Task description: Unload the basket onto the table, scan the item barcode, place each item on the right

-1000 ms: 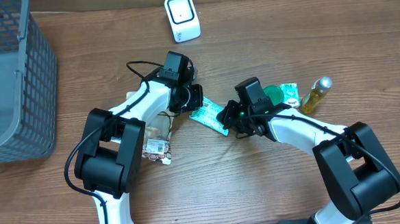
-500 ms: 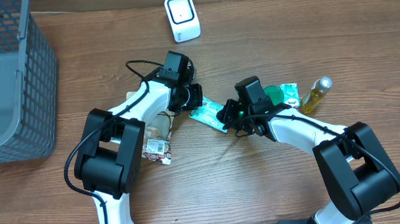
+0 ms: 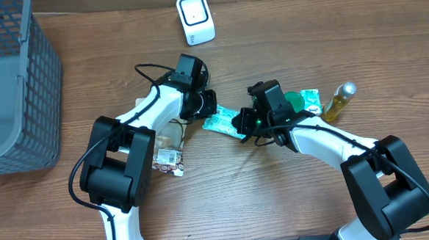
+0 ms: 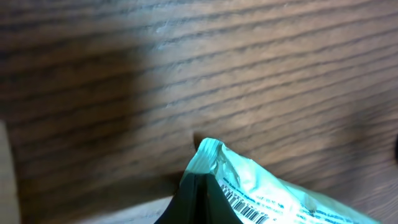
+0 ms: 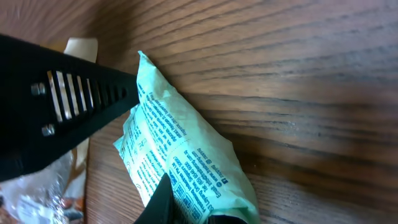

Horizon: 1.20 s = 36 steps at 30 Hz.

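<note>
Overhead, the green packet stretches between left gripper and right gripper, each clamped on one end.

Mid-desk blocked, front open.
Centre: left claw + right claw pinch teal packet; basket far left, bottle right; bare desk btwn 2 arms.

Crinkled mint-green packet with printed barcode lies on the wooden table.

bench: wood, matt, fine grain | packet: thin plastic film, glossy, crinkled (small print on it) | basket: grey plastic mesh, matt | scanner: white plastic, smooth, glossy | bottle cap: shiny, metallic-looking
</note>
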Available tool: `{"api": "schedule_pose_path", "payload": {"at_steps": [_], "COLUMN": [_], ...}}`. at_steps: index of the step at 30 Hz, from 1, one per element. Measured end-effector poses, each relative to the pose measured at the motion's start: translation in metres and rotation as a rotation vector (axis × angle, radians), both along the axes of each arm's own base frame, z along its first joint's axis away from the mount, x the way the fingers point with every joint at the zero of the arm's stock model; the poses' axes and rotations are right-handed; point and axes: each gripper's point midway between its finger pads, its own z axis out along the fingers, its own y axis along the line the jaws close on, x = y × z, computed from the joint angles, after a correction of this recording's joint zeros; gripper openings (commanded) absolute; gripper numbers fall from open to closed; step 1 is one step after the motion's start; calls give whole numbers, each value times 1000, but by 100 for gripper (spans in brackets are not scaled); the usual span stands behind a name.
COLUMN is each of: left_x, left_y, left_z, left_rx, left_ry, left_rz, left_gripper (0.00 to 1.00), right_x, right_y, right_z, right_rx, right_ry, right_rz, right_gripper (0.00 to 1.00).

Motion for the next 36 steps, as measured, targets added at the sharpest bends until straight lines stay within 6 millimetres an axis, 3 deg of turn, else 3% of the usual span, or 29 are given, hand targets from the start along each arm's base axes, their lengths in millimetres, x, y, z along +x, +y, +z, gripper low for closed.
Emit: {"api": "schedule_pose_path", "payload": {"at_steps": [5, 9, 11, 14, 17, 19, 21, 23, 26, 28, 36], "left_x": [10, 39, 54, 74, 79, 79, 73, 65, 56, 53, 20], "left_y": [25, 56, 74, 110, 149, 174, 192, 202, 202, 192, 119], "left_z": [9, 49, 78, 129, 161, 166, 161, 154, 149, 148, 134], "left_rx": [77, 110, 122, 145, 180, 207, 230, 239, 220, 182, -111], "left_ry": [2, -89, -156, -276, -342, -343, -308, -262, -219, -213, -158], "left_rz": [31, 110, 157, 245, 330, 377, 408, 425, 405, 342, -10], "left_gripper": [4, 5, 13, 34, 49, 50, 40, 38, 47, 52, 70], "right_x": [-5, -10, -12, -15, -18, -19, -17, -14, -14, -17, -23], "right_y": [6, 12, 15, 18, 20, 20, 17, 13, 7, 6, 8], "right_z": [2, 5, 6, 8, 15, 27, 40, 49, 51, 50, 51], "right_rx": [-7, 17, 28, 48, 91, 140, 182, 213, 228, 232, 255], "right_ry": [-43, -52, -52, -48, -39, -50, -73, -92, -85, -67, -51], "right_rz": [114, 176, 195, 215, 239, 265, 282, 291, 291, 293, 315], "right_gripper": [4, 4, 4, 4, 4, 5, 7, 8, 8, 8, 7]}}
